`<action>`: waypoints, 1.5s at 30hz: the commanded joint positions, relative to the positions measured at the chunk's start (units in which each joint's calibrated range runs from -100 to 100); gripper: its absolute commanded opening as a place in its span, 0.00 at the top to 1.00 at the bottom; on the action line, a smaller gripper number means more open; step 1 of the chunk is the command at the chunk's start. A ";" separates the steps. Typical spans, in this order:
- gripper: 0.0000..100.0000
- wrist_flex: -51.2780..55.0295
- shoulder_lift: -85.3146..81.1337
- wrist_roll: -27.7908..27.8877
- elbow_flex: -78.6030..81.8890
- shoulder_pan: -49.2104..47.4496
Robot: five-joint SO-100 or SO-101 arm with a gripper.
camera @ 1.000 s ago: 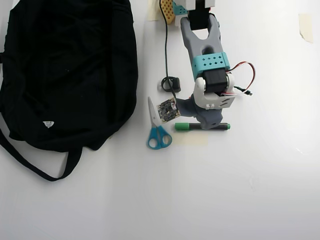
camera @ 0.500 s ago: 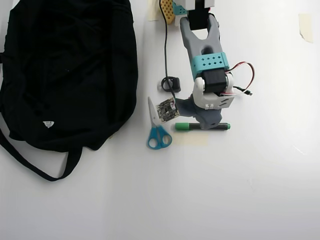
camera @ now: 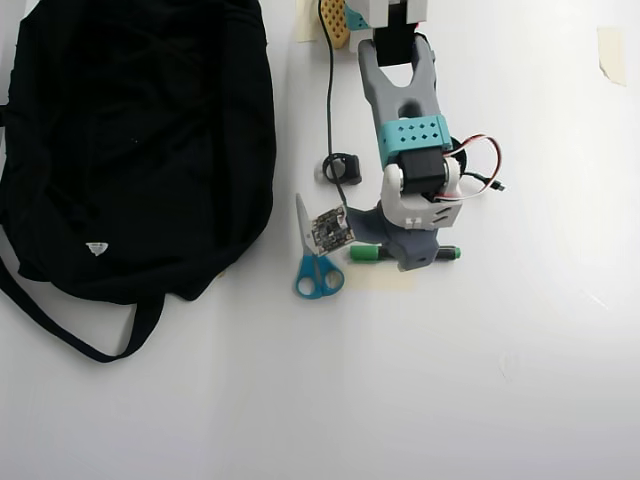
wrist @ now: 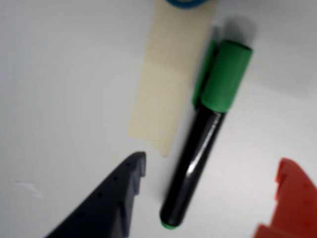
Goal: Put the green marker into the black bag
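The green marker [wrist: 203, 144] lies flat on the white table, with a dark barrel and a green cap pointing to the top of the wrist view. My gripper [wrist: 212, 161] is open and straddles the barrel: the dark blue finger [wrist: 116, 198] is on its left, the red finger [wrist: 290, 198] on its right, neither touching. From overhead, the gripper [camera: 410, 256] covers the marker's [camera: 366, 253] middle, leaving only the cap and green end showing. The black bag [camera: 130, 140] lies far left, apart from the arm.
Blue-handled scissors [camera: 315, 262] lie just left of the marker's cap. A beige tape strip [wrist: 161, 94] sits on the table beside the marker. A black cable [camera: 331, 100] runs down to a small circuit board on the gripper. More tape [camera: 612, 52] is at top right.
The arm has reached further down over the marker, and the gripper now covers more of its barrel. Marker, scissors and bag have not moved.
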 commanded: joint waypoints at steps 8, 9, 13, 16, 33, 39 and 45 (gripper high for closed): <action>0.66 -1.00 6.58 -10.14 -11.41 0.77; 0.66 -0.66 7.08 -10.14 -12.04 0.77; 0.66 -0.49 7.49 -10.19 -12.31 1.22; 0.66 -0.32 7.49 -10.19 -12.13 1.74; 0.66 3.99 7.49 -10.71 -13.75 1.22; 0.67 -0.32 7.49 -10.77 -13.75 0.39; 0.67 -1.95 7.57 -10.77 -13.12 -0.65</action>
